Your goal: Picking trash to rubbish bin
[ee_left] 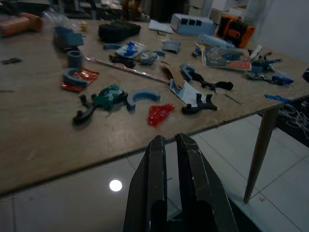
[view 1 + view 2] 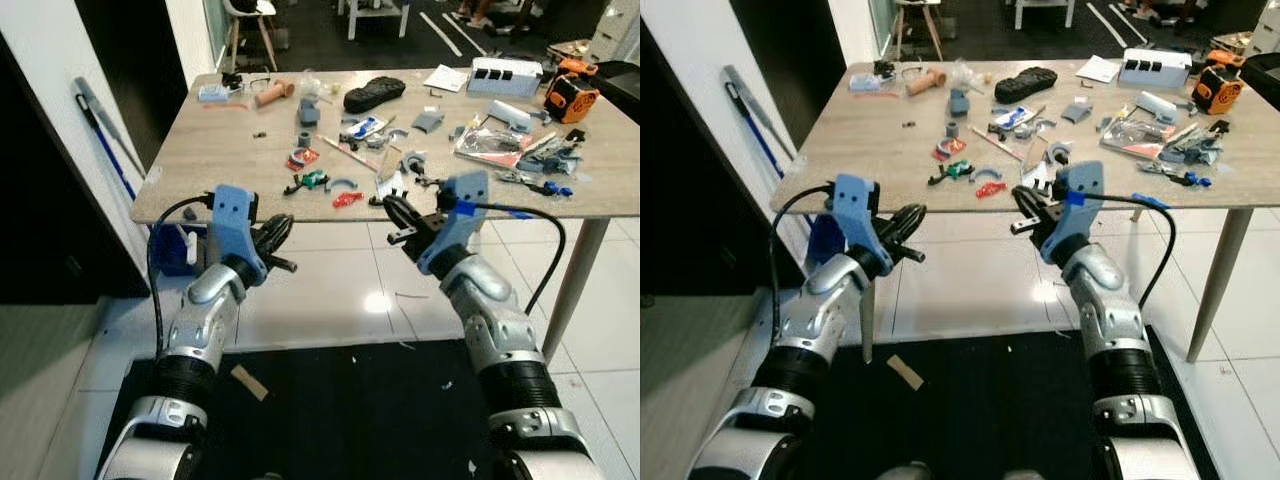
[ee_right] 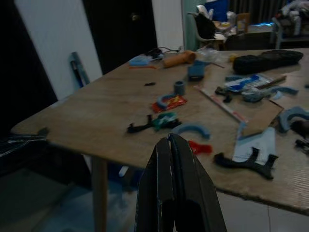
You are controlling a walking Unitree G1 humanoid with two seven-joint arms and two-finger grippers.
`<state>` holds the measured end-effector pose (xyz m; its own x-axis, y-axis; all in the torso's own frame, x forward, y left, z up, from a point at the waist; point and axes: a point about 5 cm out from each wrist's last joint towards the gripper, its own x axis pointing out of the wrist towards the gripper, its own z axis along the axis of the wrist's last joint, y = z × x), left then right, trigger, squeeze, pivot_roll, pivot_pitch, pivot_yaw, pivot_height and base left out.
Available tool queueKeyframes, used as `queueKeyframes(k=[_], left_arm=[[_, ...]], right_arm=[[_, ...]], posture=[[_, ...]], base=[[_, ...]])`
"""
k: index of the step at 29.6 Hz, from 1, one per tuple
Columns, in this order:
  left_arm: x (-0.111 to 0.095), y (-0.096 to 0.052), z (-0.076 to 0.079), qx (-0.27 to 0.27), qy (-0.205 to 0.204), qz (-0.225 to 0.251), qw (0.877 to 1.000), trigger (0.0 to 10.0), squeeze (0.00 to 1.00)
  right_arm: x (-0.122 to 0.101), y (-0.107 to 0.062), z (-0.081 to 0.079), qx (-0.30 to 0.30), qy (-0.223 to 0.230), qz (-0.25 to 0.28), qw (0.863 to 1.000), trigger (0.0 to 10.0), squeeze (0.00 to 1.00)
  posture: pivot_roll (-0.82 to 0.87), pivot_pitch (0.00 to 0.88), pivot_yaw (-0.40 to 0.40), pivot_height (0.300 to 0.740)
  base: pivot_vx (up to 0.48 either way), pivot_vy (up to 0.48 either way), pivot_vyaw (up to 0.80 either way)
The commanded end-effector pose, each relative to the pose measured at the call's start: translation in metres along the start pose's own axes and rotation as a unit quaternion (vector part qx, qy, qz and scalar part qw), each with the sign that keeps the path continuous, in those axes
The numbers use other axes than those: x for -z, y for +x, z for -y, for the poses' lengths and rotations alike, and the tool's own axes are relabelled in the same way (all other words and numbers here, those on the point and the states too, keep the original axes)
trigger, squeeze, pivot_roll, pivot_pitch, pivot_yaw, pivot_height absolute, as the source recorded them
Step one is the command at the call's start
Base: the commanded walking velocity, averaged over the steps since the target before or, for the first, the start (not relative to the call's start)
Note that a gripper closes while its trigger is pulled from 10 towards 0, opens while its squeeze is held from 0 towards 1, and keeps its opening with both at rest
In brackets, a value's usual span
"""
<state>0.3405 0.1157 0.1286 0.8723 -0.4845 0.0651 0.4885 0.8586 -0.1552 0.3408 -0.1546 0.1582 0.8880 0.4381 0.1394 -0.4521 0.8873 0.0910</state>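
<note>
A wooden table (image 2: 220, 150) in front of me is strewn with scraps and parts. Near its front edge lie a red wrapper (image 2: 347, 199), a green and black piece (image 2: 313, 180) and a red-orange wrapper (image 2: 303, 157). My left gripper (image 2: 283, 245) hangs slightly open below the table's front edge, left of the middle, its fingertips (image 1: 157, 142) pointing at the red wrapper (image 1: 160, 114). My right gripper (image 2: 392, 215) is shut with nothing in it, level with the table edge and just right of the red wrapper (image 3: 199, 147).
A blue container (image 2: 175, 248) stands under the table's left corner. A mop (image 2: 100, 125) leans on the left wall. A black mat (image 2: 350, 410) with a cardboard scrap (image 2: 248, 381) covers the floor at my feet. A table leg (image 2: 575, 290) stands at the right.
</note>
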Motion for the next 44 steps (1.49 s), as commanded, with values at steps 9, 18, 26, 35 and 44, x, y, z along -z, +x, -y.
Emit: queueKeyframes(k=[9,18,26,35,44], left_arm=[[0.001,-0.001,0.000,0.008,0.017,-0.007,1.000,10.0,0.00],[0.001,-0.001,0.001,0.014,0.021,-0.005,1.000,10.0,0.00],[-0.002,-0.005,0.004,0.048,0.044,0.006,0.998,10.0,0.00],[-0.003,-0.012,0.003,0.098,0.135,-0.024,0.986,10.0,0.00],[-0.008,-0.019,-0.008,0.114,0.226,-0.062,0.966,10.0,1.00]], right_arm=[[0.003,-0.001,0.002,0.006,0.012,-0.009,1.000,10.0,0.00],[0.005,-0.001,0.002,0.003,0.016,-0.024,1.000,10.0,0.00],[0.003,-0.001,0.004,0.010,0.017,-0.017,1.000,10.0,0.00],[0.001,-0.006,0.017,0.022,-0.006,-0.042,0.999,10.0,0.07],[-0.006,-0.020,0.051,0.076,-0.046,-0.080,0.993,10.0,1.00]], posture=[[-0.09,0.000,0.018,0.740],[-0.09,0.000,0.017,0.740],[-0.09,0.000,0.016,0.740],[-0.09,0.000,0.016,0.740],[-0.09,0.000,0.017,0.740]], base=[[0.480,0.000,0.00],[0.447,0.000,-0.23],[0.108,0.000,-0.29],[0.000,0.000,0.00],[0.000,0.000,0.00]])
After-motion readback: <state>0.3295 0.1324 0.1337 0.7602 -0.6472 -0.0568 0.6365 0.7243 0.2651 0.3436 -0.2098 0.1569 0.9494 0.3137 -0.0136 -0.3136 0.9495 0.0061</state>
